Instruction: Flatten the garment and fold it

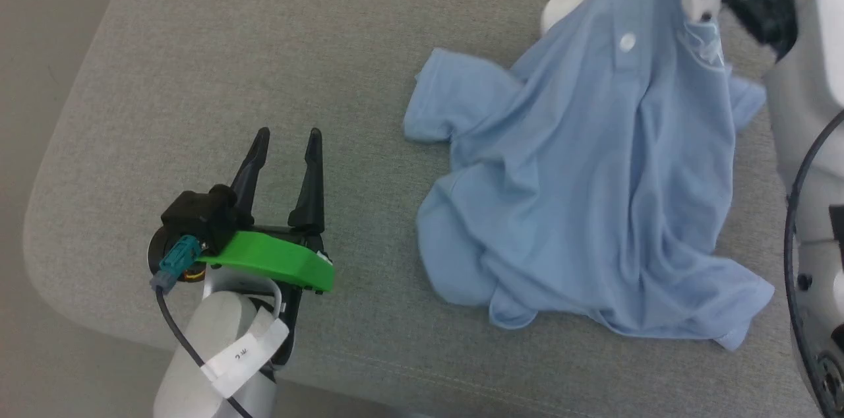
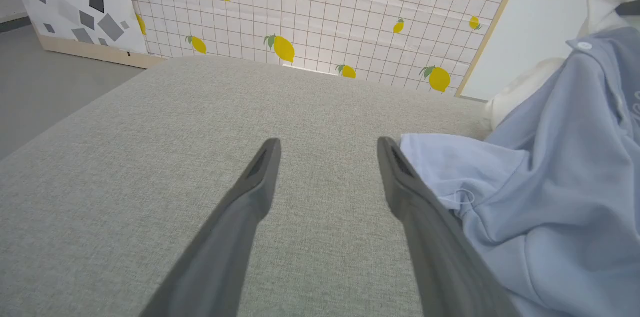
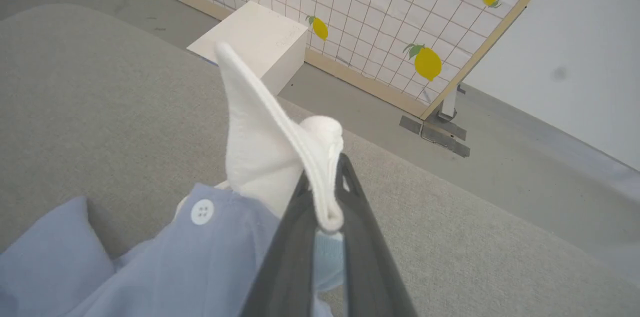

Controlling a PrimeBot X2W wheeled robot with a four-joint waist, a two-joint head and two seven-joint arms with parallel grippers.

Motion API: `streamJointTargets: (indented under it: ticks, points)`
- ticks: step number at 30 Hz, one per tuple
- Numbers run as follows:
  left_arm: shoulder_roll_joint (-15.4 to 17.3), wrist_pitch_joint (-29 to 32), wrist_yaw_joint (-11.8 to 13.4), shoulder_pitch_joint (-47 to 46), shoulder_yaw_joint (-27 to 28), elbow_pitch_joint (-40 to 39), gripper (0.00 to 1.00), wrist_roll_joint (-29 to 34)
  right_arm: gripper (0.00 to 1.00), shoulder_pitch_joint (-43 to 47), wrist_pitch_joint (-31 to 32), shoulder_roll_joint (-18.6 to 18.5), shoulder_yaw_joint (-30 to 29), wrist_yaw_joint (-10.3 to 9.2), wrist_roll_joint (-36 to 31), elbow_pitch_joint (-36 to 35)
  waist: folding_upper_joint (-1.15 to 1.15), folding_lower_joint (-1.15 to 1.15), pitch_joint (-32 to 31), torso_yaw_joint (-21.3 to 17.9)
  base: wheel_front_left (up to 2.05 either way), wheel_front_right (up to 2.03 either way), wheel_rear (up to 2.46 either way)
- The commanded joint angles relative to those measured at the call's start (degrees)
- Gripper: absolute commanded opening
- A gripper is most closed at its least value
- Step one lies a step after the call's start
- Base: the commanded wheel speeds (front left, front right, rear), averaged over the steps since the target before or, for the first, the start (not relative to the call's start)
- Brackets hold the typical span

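Note:
The garment point(image 1: 593, 194), a light blue shirt with white buttons, lies crumpled on the right half of the grey cushion, its upper part lifted toward the top right. My right gripper point(image 3: 330, 172) is shut on the white collar point(image 3: 260, 147), which sticks up past the fingertips. The blue cloth point(image 3: 200, 257) hangs below it. My left gripper point(image 1: 289, 134) stands open over bare cushion to the left of the shirt. In the left wrist view, the left gripper point(image 2: 328, 143) holds nothing, and one sleeve point(image 2: 450, 167) lies just beside its right finger.
The grey cushion point(image 1: 264, 42) has a rounded edge at the left and front in the head view. Beyond its far side stand a white box point(image 3: 255, 39) on the floor and a lemon-patterned screen point(image 2: 300, 7).

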Motion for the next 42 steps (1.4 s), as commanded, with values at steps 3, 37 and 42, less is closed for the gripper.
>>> streamJointTargets:
  ticks: [3,37,42]
  points:
    - [-0.4,-0.3,-0.3,-1.2,0.0,0.5,1.0,0.4,0.0,-2.2,-1.7,1.0,-1.6,-0.1,-3.2,2.8,0.0,0.0,0.6,1.1,0.0,0.0,0.0]
    - [0.4,2.0,1.0,5.3,1.2,4.5,1.0,-0.8,1.0,27.6,-30.2,0.7,-8.4,-0.1,16.2,-0.9,0.0,0.0,-15.1,-7.5,0.0,0.0,0.0]
    - [0.5,2.9,1.7,7.5,1.4,3.6,1.0,-1.4,1.0,39.5,-31.3,2.1,-12.7,-0.1,16.5,-8.3,0.0,0.0,-16.7,-8.8,0.0,0.0,0.0]
